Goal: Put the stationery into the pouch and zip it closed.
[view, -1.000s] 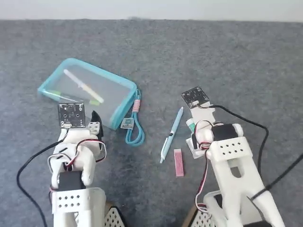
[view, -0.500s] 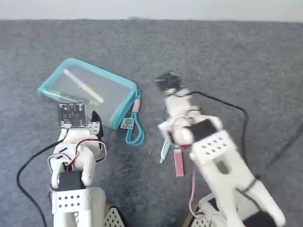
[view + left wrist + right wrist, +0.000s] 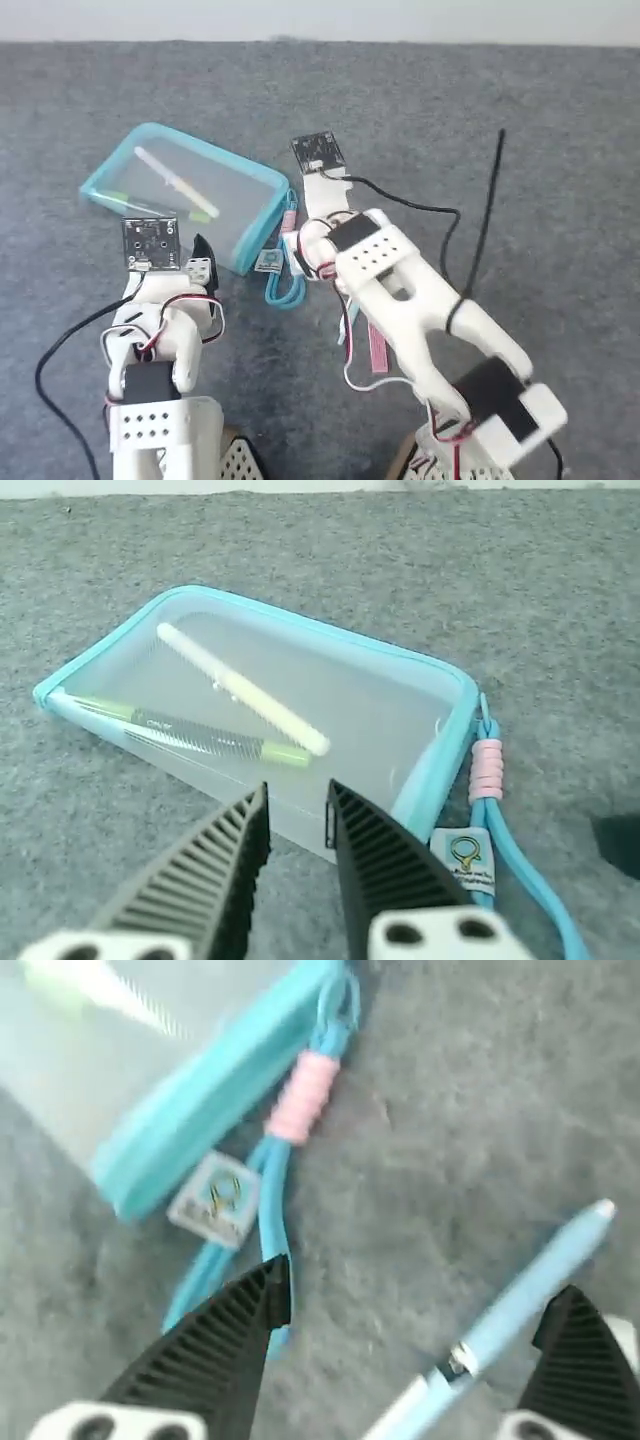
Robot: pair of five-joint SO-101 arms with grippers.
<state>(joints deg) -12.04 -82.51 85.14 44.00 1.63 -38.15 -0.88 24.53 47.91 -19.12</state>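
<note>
The see-through pouch (image 3: 235, 205) sits on the grey surface (image 3: 560, 120) with two pens (image 3: 240, 690) inside, left claw (image 3: 297, 815) barely parted just short of it, and the right wrist cam catches what the arm (image 3: 400, 285) mostly hides from above: right claw (image 3: 420, 1290) spread wide over the blue pen (image 3: 520, 1300), seemingly not touching.

Robot lab bench: grey mat (image 3: 520, 110), white wall (image 3: 320, 18).

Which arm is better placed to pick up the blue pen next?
Right. The right pincer is open over the pen, which lies inside its gap. The left pincer is at the pouch, away from the pen.
</note>
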